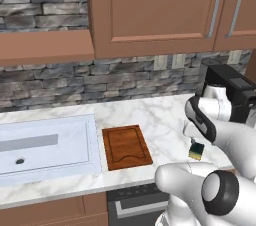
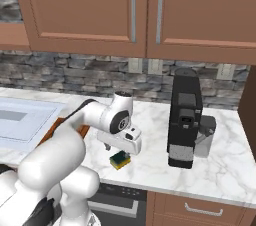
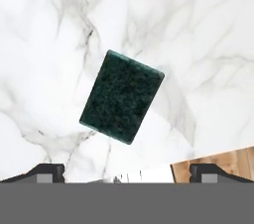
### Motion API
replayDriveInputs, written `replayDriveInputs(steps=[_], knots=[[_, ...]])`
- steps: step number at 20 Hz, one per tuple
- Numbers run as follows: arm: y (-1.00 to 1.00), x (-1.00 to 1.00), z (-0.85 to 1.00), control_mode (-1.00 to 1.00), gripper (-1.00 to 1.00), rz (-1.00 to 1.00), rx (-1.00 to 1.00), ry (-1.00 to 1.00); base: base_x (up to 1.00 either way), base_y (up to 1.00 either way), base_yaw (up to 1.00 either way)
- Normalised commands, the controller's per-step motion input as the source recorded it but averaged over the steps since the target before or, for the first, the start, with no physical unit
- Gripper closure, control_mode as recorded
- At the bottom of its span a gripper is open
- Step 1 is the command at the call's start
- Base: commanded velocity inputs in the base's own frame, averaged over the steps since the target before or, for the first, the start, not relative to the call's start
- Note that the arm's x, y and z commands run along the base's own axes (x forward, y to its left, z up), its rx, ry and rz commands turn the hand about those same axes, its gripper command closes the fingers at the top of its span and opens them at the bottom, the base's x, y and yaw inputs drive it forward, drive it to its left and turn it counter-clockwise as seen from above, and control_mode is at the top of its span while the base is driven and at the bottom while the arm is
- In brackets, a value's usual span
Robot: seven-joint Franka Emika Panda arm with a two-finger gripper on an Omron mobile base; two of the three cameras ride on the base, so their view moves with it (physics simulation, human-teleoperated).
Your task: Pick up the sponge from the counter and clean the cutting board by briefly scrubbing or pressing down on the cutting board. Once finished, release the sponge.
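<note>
The sponge [image 3: 121, 103] lies dark green side up on the white marble counter [image 3: 59, 44], near the counter's front edge. My gripper [image 3: 130, 173] hangs open just above it, with its fingertips [image 3: 47, 171] wide apart and nothing between them. From the base views, the sponge [image 1: 196, 151] [image 2: 120, 159] sits directly under the gripper [image 1: 194, 139] [image 2: 118, 148], showing its yellow body. The reddish-brown cutting board [image 1: 126, 146] lies flat to the left of the sponge, beside the sink. My arm hides most of the cutting board [image 2: 82, 131] in the right base view.
A pale sink basin [image 1: 45, 147] is set in the counter [image 1: 160, 115] left of the board. A black coffee machine [image 2: 184, 120] stands to the right of the sponge, against the stone wall. Wall cabinets hang above. A strip of brown wood [image 3: 223, 161] shows past the counter edge.
</note>
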Motion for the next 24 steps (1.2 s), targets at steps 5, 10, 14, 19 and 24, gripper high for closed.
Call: replayDriveInputs(steps=[5,10,14,19,24], knots=[[-0.06,0.12,-0.24,-1.0,-1.0,0.0,0.0,0.01,0.0,0.0,0.0],[0.0,0.19,-0.16,-1.0,-1.0,0.0,0.0,0.0,0.0,0.0,0.0],[0.0,0.22,-0.11,-1.0,-1.0,0.0,0.0,0.02,0.0,0.0,0.0],[0.0,0.13,-0.14,-1.0,-1.0,0.0,0.0,0.03,0.0,0.0,0.0],[0.0,0.08,-0.19,-1.0,-1.0,0.0,0.0,0.04,0.0,0.0,0.0]])
